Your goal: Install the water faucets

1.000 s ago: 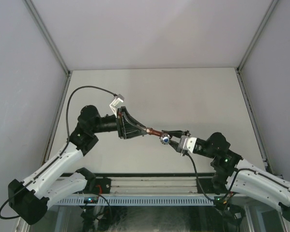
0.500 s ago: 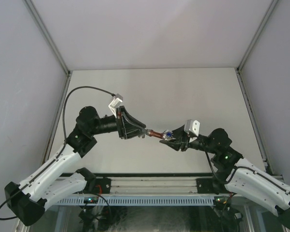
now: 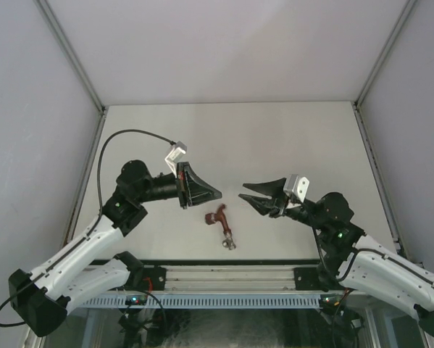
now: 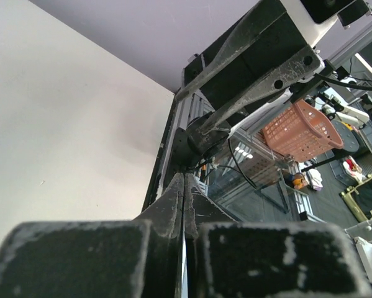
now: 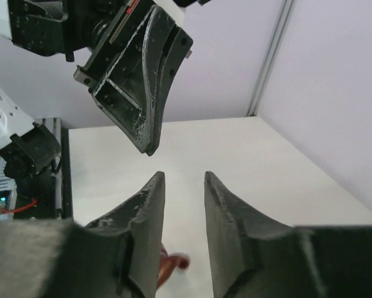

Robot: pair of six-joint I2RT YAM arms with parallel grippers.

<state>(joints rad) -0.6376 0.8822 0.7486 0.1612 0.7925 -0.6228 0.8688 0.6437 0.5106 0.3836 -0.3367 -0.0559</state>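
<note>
Here, faucet in mid-air, long axis near-far, silver end nearest.

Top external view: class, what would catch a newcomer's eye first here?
Two black grippers point at each other over mid-table: the left gripper shut, the right gripper open and empty. Just toward the arms' bases from that gap, the small red-brown faucet with its silver fitting is loose in mid-air above the pale table, held by neither.

White-shelled arms had black joints, scuffed black wedge-shaped fingers, a looping black cable and small green status lights.
</note>
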